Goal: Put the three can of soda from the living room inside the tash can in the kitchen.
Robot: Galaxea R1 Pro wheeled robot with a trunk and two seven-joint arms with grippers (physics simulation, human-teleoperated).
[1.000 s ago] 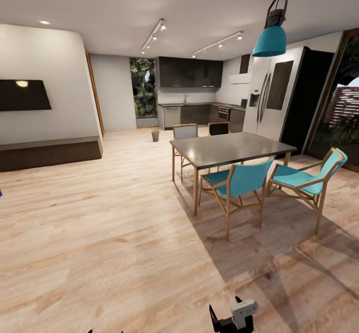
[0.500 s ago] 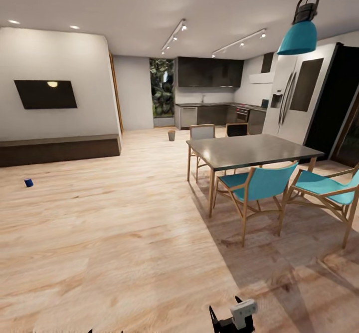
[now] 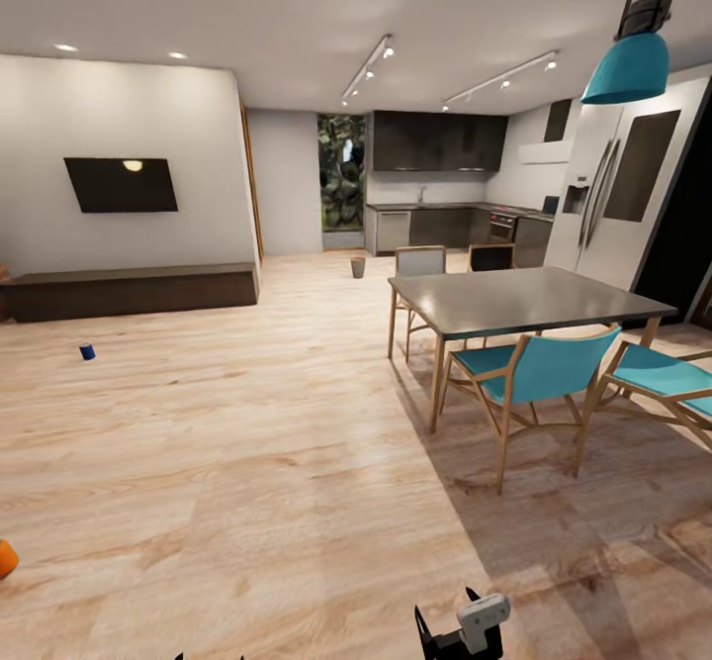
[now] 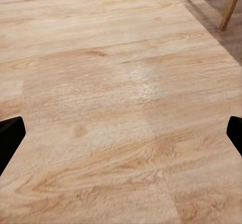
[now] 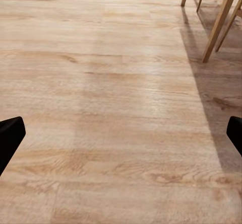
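Item: blue can [image 3: 87, 351], on floor [image 3: 247, 423] at 10 o'clock, near the bench [image 3: 129, 291]. Item: orange can [image 3: 5, 558], floor, 8 o'clock, cut by frame edge. Third can: unlocated. Bin [image 3: 358, 267]: floor at 12 o'clock, before kitchen cabinets [image 3: 435, 228]. Left hand [image 4: 121, 133] and right hand [image 5: 121, 133]: both spread, empty. Advice: approach the orange can squarely, clear of the table [image 3: 524, 302], stop with it centred between fingertips.

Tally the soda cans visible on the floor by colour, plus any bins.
Dark blue soda can: 1
Orange soda can, cut off at the picture's edge: 1
Trash can, on the floor near the kitchen: 1
Total: 3
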